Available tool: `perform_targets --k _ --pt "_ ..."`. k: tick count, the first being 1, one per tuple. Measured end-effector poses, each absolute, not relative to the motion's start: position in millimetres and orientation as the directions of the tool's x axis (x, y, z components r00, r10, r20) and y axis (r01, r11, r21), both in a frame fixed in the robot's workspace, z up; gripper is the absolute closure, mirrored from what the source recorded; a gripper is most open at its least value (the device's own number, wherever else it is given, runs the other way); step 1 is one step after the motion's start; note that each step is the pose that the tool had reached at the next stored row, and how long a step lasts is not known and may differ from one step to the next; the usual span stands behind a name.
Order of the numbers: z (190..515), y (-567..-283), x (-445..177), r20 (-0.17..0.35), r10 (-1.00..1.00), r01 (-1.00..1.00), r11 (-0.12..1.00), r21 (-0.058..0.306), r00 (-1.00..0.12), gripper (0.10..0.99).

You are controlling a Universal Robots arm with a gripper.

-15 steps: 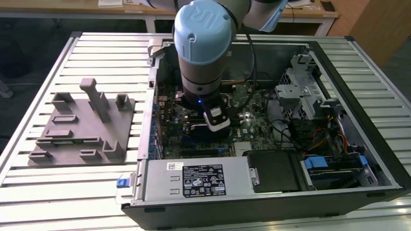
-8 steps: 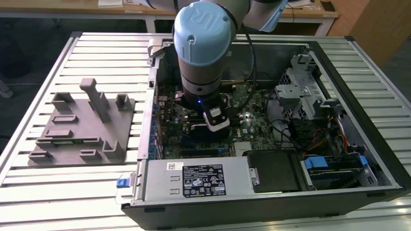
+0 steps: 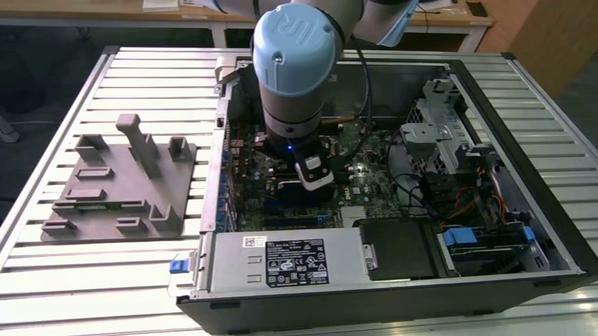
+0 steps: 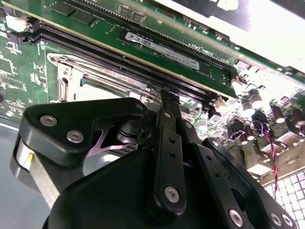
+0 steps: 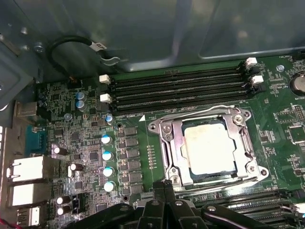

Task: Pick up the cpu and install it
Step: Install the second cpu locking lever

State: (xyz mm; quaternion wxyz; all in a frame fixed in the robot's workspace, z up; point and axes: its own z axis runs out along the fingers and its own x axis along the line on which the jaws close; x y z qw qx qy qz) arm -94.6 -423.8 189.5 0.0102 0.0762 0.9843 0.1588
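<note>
The exterior view looks steeply down from the near side onto the open computer case (image 3: 393,231) and grey tray (image 3: 122,182), while both wrist views ride close above the motherboard (image 5: 86,143), sharing its socket (image 5: 209,148) and memory slots (image 4: 143,43).

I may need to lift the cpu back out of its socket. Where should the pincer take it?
Probably by two opposite edges, from straight above: the cpu lies flat in the socket frame, so only its top plate and thin rim are exposed.

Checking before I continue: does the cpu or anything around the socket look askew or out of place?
Nothing stands out. The cpu lies flat and square within the socket frame, and the gripper sits just beside the socket.
</note>
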Motion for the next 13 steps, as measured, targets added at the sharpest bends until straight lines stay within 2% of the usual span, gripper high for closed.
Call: perform_targets --k 13 --pt "187.2 -423.7 -96.1 0.001 0.153 0.147 0.944 0.295 -0.988 0.980"
